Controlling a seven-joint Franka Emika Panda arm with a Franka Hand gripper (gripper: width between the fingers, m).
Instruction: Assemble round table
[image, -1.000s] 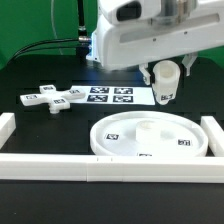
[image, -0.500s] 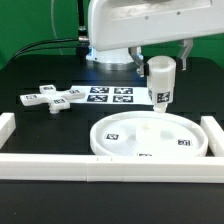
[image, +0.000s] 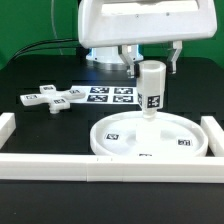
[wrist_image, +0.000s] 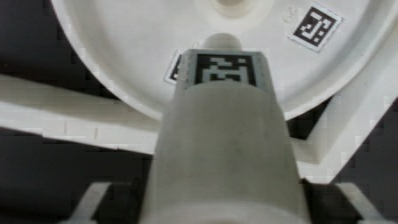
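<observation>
Exterior view: pincer (image: 152, 61) grips upright leg (image: 151, 92) over disc (image: 130, 141); cross base (image: 55, 98) shows only here.

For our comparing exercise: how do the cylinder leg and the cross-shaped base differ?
The leg is a plain cylinder; the base is a four-armed cross. The leg stands upright; the base lies flat. The leg is held in the gripper over the disc; the base rests free on the table. Both are white with square tags.

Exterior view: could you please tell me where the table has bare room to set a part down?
Free: the black patch between base, disc and front bar. Crowded: over the disc, where the held leg hangs, and around the marker board.
</observation>
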